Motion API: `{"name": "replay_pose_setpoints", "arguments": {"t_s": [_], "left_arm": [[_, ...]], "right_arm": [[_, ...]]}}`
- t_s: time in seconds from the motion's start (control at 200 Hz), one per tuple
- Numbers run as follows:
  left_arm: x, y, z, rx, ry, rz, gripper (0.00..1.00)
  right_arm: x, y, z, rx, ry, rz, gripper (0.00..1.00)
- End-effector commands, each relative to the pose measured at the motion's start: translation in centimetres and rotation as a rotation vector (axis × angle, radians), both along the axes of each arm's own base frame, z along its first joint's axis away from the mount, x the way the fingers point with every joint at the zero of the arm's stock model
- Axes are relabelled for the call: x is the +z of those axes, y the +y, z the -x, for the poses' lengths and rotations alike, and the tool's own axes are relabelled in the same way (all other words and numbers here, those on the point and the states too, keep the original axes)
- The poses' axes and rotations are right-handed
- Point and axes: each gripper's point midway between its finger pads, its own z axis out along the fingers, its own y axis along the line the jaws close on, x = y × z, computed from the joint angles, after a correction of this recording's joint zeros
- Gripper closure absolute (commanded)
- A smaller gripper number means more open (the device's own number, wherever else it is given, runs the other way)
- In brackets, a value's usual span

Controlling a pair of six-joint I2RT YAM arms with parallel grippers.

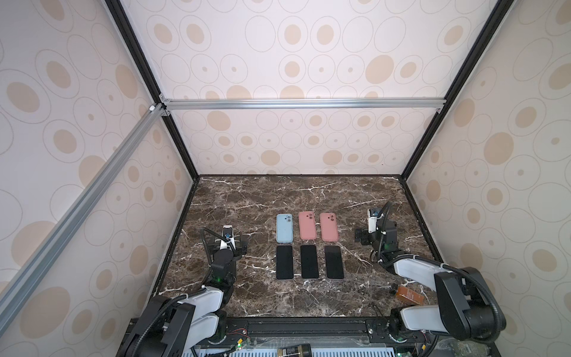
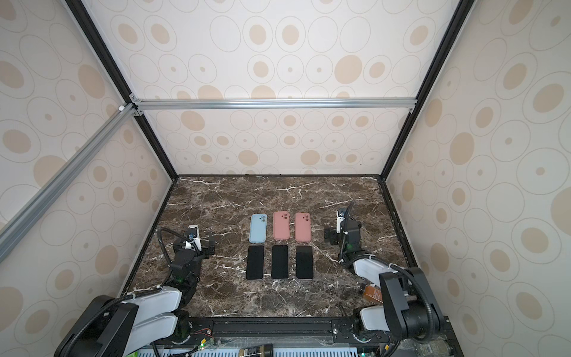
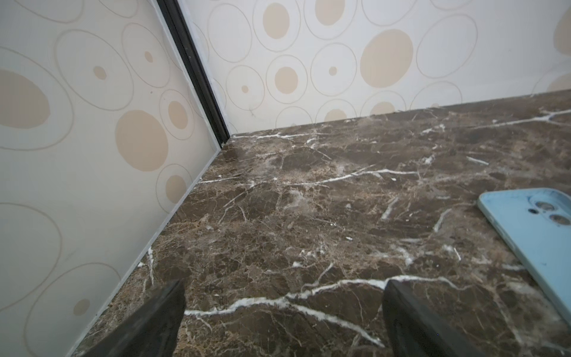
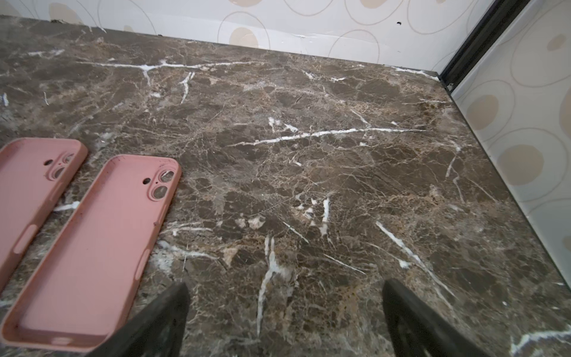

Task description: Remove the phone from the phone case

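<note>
Three black phones [image 1: 284, 262] [image 1: 309, 261] [image 1: 334, 262] lie screen up in a row mid-table, out of their cases, in both top views. Behind them lie a blue phone case [image 1: 284, 228] [image 3: 537, 241] and two pink phone cases [image 1: 307, 225] [image 1: 329, 226]. In the right wrist view both pink cases [image 4: 92, 247] [image 4: 27, 185] lie hollow side up and empty. My left gripper [image 1: 228, 244] [image 3: 284, 312] hangs open over bare marble left of the blue case. Right of the pink cases, my right gripper [image 1: 375, 233] [image 4: 284, 312] is open, holding nothing.
The marble table [image 1: 247, 197] is boxed in by patterned walls on the left, back and right. A small amber bottle [image 1: 409, 295] lies at the front right, close under the right arm. Bare marble stretches behind the cases to the back wall.
</note>
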Motion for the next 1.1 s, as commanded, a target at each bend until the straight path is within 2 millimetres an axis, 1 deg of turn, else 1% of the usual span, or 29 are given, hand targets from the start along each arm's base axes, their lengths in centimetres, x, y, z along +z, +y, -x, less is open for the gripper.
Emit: {"name": "replay_pose_setpoints", "arguments": {"t_s": [0.0,0.145,0.205,0.305,0.36,0.375,0.4,0.42,0.47,0.525,0.57,0.635,0.695,0.825,0.885,1.095], "left_arm": [[3.5,-0.6,-1.2,-0.053,-0.149,-0.002,0.01],[3.9,-0.4,-2.9,-0.073,-0.173,0.019,0.01],[3.7,-0.3,-3.5,-0.084,-0.176,0.026,0.01],[2.6,0.3,-4.2,-0.080,-0.164,0.040,0.01],[2.0,0.7,-4.4,-0.074,-0.167,0.059,0.01],[1.7,0.8,-4.4,-0.074,-0.165,0.064,0.01],[2.0,1.0,-4.5,-0.071,-0.181,0.064,0.01],[1.7,1.1,-4.6,-0.068,-0.164,0.072,0.01],[1.1,1.4,-5.3,-0.050,-0.123,0.086,0.01],[0.7,1.9,-6.2,-0.033,-0.095,0.099,0.01],[0.6,2.3,-6.3,-0.039,-0.092,0.125,0.01],[0.7,2.3,-6.2,-0.041,-0.096,0.125,0.01],[0.9,2.4,-6.1,-0.040,-0.108,0.121,0.01],[0.8,2.1,-6.2,-0.053,-0.099,0.118,0.01],[0.7,1.7,-6.3,-0.076,-0.094,0.111,0.01],[0.5,1.7,-6.6,-0.079,-0.082,0.117,0.01]], "right_arm": [[1.8,-0.4,-1.0,0.025,-0.105,0.020,0.00],[1.3,-1.7,-1.1,0.009,-0.144,-0.046,0.00],[0.8,-2.0,-1.1,0.009,-0.147,-0.069,0.00],[-0.2,-2.2,-1.5,0.008,-0.141,-0.082,0.00],[-0.1,-2.5,-2.0,-0.009,-0.164,-0.088,0.00],[-0.1,-2.5,-2.1,-0.013,-0.159,-0.087,0.00],[-0.3,-2.6,-2.1,-0.015,-0.131,-0.086,0.00],[-0.5,-2.7,-2.1,-0.020,-0.103,-0.088,0.00],[-1.1,-2.8,-2.3,-0.024,-0.069,-0.085,0.00],[-0.8,-2.8,-2.3,-0.020,-0.102,-0.085,0.00],[-0.7,-2.6,-2.4,-0.011,-0.099,-0.084,0.00],[-0.9,-2.6,-2.3,-0.011,-0.073,-0.081,0.00],[-0.7,-2.6,-2.3,-0.010,-0.089,-0.081,0.00],[-0.8,-2.6,-2.3,-0.010,-0.081,-0.081,0.00],[-0.8,-2.6,-2.3,-0.012,-0.082,-0.083,0.00],[-0.8,-2.6,-2.3,-0.012,-0.080,-0.082,0.00]]}}
